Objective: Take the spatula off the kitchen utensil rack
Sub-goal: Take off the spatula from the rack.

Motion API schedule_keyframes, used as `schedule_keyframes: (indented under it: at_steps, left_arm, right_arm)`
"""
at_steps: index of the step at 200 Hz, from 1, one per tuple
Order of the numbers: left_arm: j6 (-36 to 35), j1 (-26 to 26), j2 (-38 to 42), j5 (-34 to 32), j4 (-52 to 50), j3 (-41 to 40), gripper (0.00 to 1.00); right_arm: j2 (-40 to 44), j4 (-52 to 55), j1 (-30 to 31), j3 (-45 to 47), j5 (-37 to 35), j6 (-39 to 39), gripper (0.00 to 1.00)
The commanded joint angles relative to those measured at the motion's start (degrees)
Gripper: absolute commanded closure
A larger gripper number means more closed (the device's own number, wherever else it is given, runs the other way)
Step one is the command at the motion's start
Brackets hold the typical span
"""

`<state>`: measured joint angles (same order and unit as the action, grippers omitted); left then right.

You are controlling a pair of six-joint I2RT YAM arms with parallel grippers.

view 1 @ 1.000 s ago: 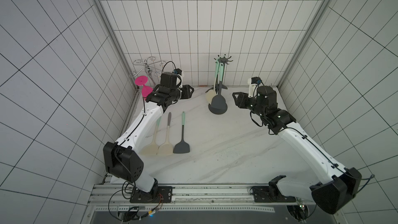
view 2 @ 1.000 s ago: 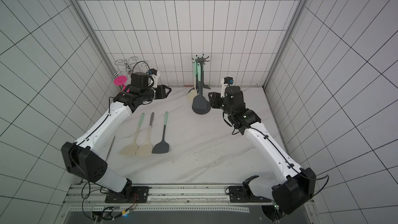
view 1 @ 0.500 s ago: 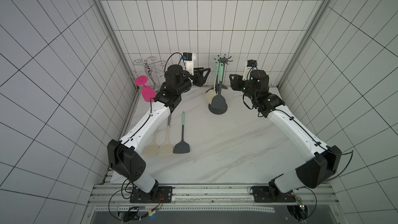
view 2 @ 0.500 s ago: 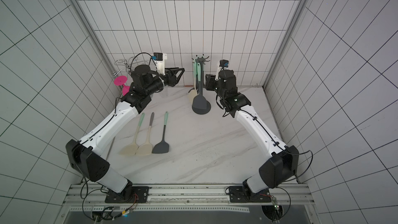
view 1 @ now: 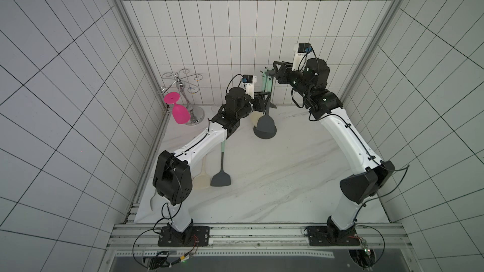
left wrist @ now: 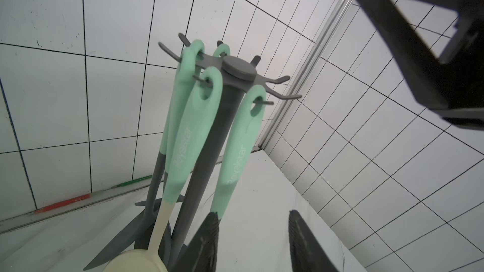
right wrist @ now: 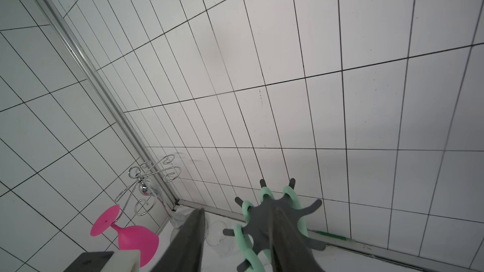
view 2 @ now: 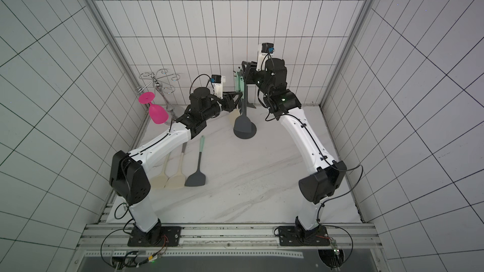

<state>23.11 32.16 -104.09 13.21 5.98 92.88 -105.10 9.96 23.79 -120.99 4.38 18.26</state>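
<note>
Mint-green handle, dark grey blade: the spatula (left wrist: 235,158) hangs by its loop from a hook on the kitchen utensil rack (left wrist: 222,126), at the back of the worktop (view 1: 275,179). Left hand (left wrist: 252,213): fingers apart beside the handle's lower end, nothing gripped. Likely placed there to grasp and lift. Right hand (right wrist: 237,210): fingers apart at the crown of hooks, not clamped. Presumably there to steady the rack against tipping.

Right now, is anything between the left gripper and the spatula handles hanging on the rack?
Nothing visible. The left gripper, jaws open, faces the nearest mint handle with only air between. The right gripper straddles the hook crown of the kitchen utensil rack, possibly crowding lift-off.
</note>
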Motion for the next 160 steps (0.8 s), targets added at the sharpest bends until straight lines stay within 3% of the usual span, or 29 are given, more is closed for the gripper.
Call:
schedule_keyframes:
  at_steps: [1,32,70,121,160]
  left_arm:
    - [2.12,0.0,-2.77,-1.79,3.71,1.07,0.58]
    - [3.51,0.25,-5.6,-2.69,6.02,1.33,0.59]
    - [3.43,0.62,-8.47,-1.92,7.16,2.23,0.59]
    - [1.15,0.28,-12.45,-0.16,6.89,5.39,0.61]
    - [1.19,-0.43,-14.02,1.58,6.8,6.79,0.73]
  right_arm:
    - [-4.42,3.08,-2.02,-7.45,6.05,1.54,0.66]
    - [-7.61,3.07,-3.12,-10.23,8.3,1.59,0.78]
    - [-7.86,2.96,-3.75,-7.59,9.06,0.39,0.85]
    - [-7.16,2.78,-4.27,-3.07,10.17,-2.06,0.9]
    - [-7.05,2.77,-5.07,-1.11,11.17,-2.18,0.91]
